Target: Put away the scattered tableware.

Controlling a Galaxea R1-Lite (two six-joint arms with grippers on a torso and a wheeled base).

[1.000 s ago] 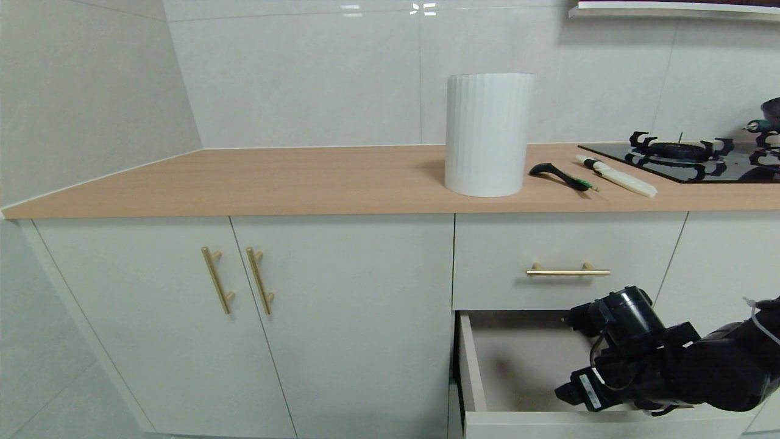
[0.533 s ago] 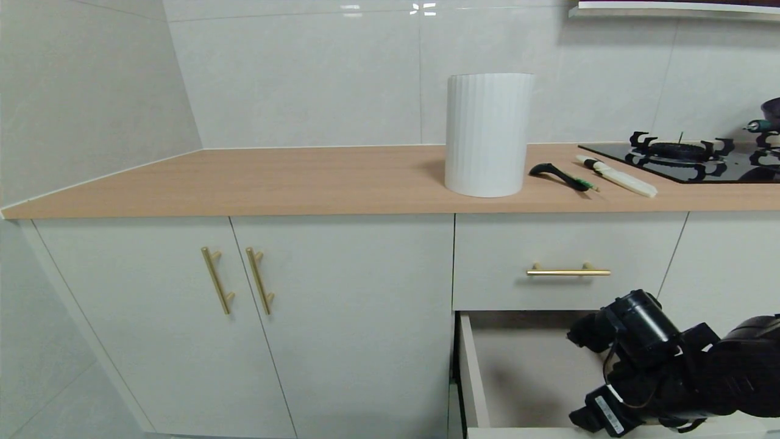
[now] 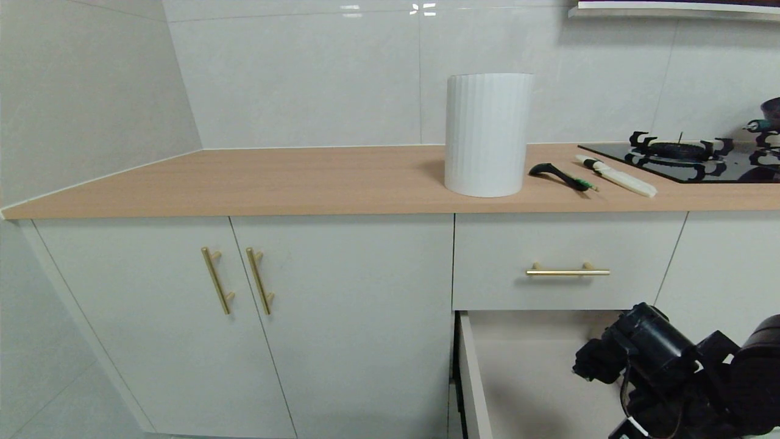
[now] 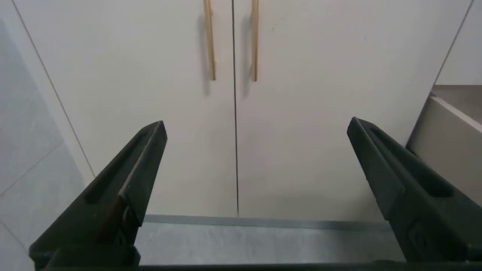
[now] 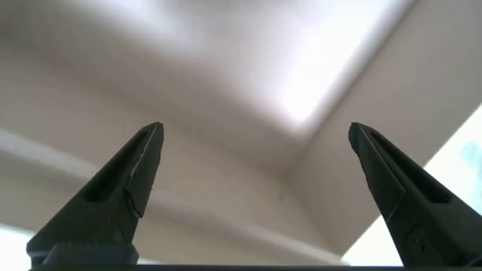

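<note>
Over the open lower drawer (image 3: 473,378), the right gripper (image 5: 254,129) holds its two dark, wedge-shaped fingers spread wide with nothing between them. It faces smooth pale panels that meet at a corner. Its black arm (image 3: 664,366) hangs above the drawer's flat matte floor. The left gripper (image 4: 256,124) is likewise spread wide and empty, low before two plain white cabinet doors (image 4: 301,113) with slim brass bar handles (image 4: 210,41). Above the open drawer sits a closed drawer front with a horizontal brass bar (image 3: 568,272). On the wood-grain countertop (image 3: 274,180) stands a tall white ribbed cylinder (image 3: 486,134). Just beside it, toward the robot's right, lie a black curved-handled utensil (image 3: 557,175) and a cream knife (image 3: 616,177), near the glossy black gas hob (image 3: 688,163).
</note>
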